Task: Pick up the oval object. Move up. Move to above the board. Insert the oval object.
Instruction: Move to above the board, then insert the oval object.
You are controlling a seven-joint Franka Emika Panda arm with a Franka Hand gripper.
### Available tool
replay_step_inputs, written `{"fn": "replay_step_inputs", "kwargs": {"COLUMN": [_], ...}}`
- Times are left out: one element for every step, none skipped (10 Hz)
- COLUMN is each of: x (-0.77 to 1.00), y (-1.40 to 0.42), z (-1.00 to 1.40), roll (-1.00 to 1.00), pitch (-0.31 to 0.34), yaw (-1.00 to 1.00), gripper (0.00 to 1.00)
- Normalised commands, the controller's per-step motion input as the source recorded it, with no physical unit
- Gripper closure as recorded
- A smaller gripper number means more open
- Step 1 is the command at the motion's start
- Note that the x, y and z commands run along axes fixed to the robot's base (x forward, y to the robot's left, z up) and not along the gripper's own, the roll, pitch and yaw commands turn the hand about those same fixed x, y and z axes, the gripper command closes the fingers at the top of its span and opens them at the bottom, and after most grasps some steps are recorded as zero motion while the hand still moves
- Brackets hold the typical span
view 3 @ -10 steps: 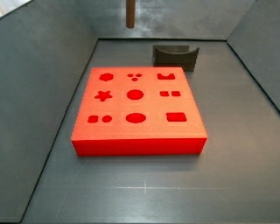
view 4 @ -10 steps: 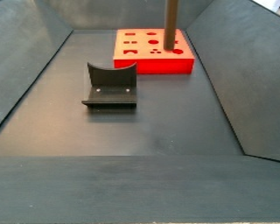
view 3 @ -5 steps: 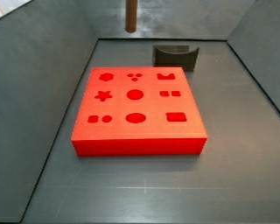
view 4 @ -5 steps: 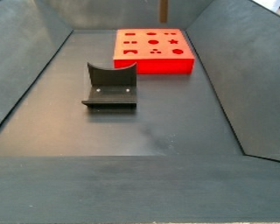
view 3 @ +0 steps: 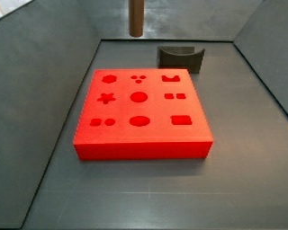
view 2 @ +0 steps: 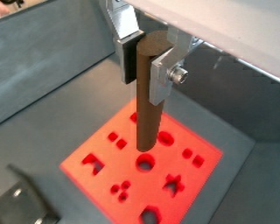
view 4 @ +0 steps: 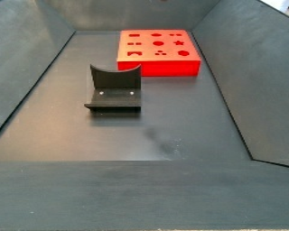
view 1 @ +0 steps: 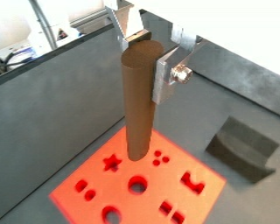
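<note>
Peg (view 1: 137, 105) hangs upright, long axis vertical, its top clamped between the gripper's (view 1: 146, 41) silver fingers. Its lower end points down at the red board (view 1: 78, 181) far below, over the cut-outs. Grey holder block (view 1: 241, 147) sits beside the board.

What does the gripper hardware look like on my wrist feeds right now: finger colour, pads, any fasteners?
In both wrist views the gripper, above the board, has flat silver metal plate fingers. A dark pad lines one finger's inner face, and a round silver fastener sits on the outer plate. No cables or markings are clearly visible on the gripper.
</note>
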Motion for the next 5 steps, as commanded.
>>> {"fn": "replay_step_inputs", "kwargs": {"x": [0.13, 0.11, 0.09, 0.00, -0.07], "y": [-0.62, -0.38, -0.20, -0.07, -0.09], "z": [0.19, 0.12, 0.06, -0.09, -0.07], "roll": [0.01, 0.02, 0.04, 0.00, 0.00], "pitch": [0.128, 0.122, 0.101, -0.011, -0.059], "yaw": [0.01, 0.01, 0.01, 0.00, 0.11], "gripper": [1.00, 1.00, 1.00, 1.00, 1.00]}}
